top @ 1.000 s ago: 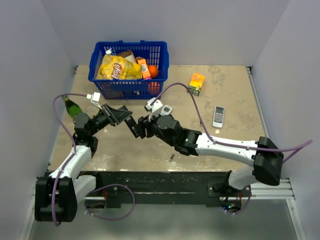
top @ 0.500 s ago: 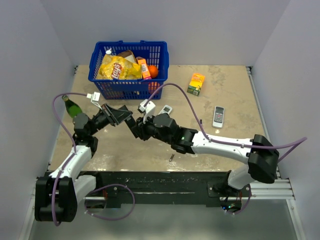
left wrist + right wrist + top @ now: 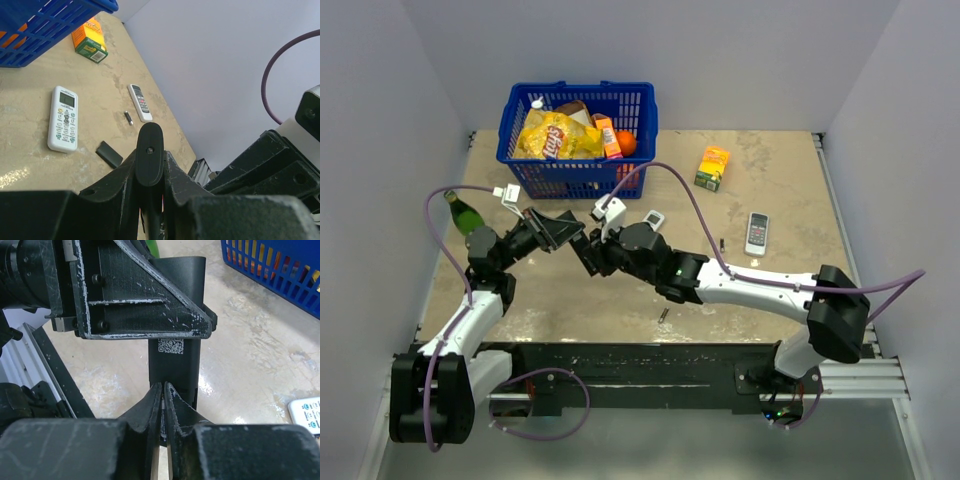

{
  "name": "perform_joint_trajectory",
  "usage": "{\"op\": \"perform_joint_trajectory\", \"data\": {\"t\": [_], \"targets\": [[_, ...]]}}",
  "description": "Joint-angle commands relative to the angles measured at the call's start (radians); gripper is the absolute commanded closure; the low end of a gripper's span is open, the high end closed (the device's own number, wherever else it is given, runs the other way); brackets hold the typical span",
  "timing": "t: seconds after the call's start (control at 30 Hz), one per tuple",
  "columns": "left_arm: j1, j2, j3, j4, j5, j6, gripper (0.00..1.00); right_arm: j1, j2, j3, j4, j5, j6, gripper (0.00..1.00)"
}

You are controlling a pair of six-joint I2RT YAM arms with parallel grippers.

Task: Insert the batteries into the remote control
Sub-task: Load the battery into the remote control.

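Observation:
My left gripper (image 3: 568, 232) is shut on the remote control (image 3: 586, 256), a slim black bar held above the table. From the left wrist its rounded end (image 3: 149, 142) sticks up between the jaws. My right gripper (image 3: 163, 388) is at the remote's other end (image 3: 175, 365), just below a QR label. Its jaws are nearly together, and I cannot tell what the thin dark sliver between them is. One of the batteries (image 3: 663, 315) lies near the front edge. Another battery (image 3: 129, 117) lies beside a white remote. A small black cover (image 3: 109, 154) lies on the table.
A blue basket (image 3: 570, 175) of snacks stands at the back left. A green and orange carton (image 3: 713, 167) sits to its right. A white remote with a screen (image 3: 62, 118), a white remote with grey buttons (image 3: 757, 232) and a green bottle (image 3: 463, 212) are also here.
My right gripper has moved left up to the remote's end and its jaws have closed from wide apart to nearly together. The left arm has kept still with the remote.

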Motion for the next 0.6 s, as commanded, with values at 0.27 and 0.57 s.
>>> {"op": "perform_joint_trajectory", "data": {"t": [0.27,0.57], "targets": [[0.0,-0.014,0.018,0.051,0.001,-0.021,1.0,0.006,0.026,0.01,-0.025,-0.03,-0.011,0.99],[0.015,0.029,-0.033,0.236,-0.016,-0.179,1.0,0.015,0.028,-0.122,0.054,0.014,0.004,1.0]]}}
